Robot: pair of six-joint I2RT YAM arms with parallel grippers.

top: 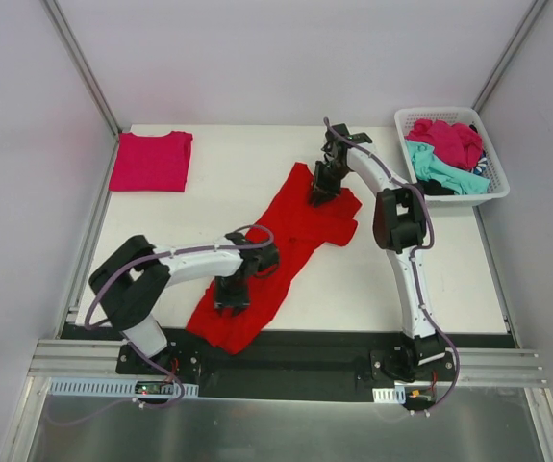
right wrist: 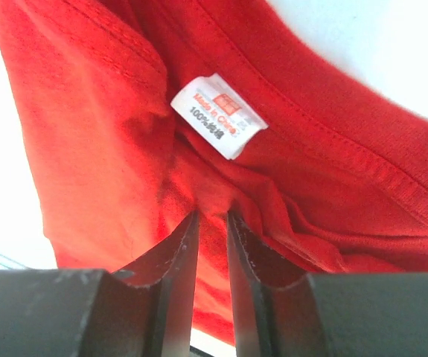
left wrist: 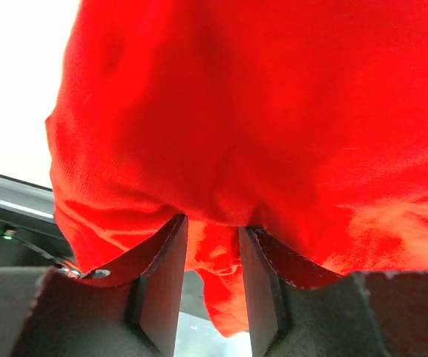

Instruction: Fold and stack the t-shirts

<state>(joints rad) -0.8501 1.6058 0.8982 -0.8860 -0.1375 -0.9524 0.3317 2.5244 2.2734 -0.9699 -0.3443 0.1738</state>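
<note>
1. Red t-shirt (top: 286, 250): crumpled, lying in a long diagonal across the middle of the table (top: 401, 279). One end is at the near edge and the other reaches toward the far side. A white sewn label (right wrist: 219, 115) shows inside its collar.

2. Left gripper (top: 232, 300): over the near end of the red t-shirt. Its jaws are part open, with the fingertips at the shirt's cloth.

3. Right gripper (top: 320, 192): at the far end of the red t-shirt, by the collar. Its jaws are slightly open at a ridge of red cloth just below the label.

4. Magenta-pink t-shirt (top: 151, 161): folded flat into a square, well apart from the red t-shirt, off its far-left side.

5. White lattice basket (top: 495, 188): off the far-right side of the red t-shirt, not touching it. It holds a magenta t-shirt (top: 449, 140) and a teal t-shirt (top: 444, 173), heaped together.
</note>
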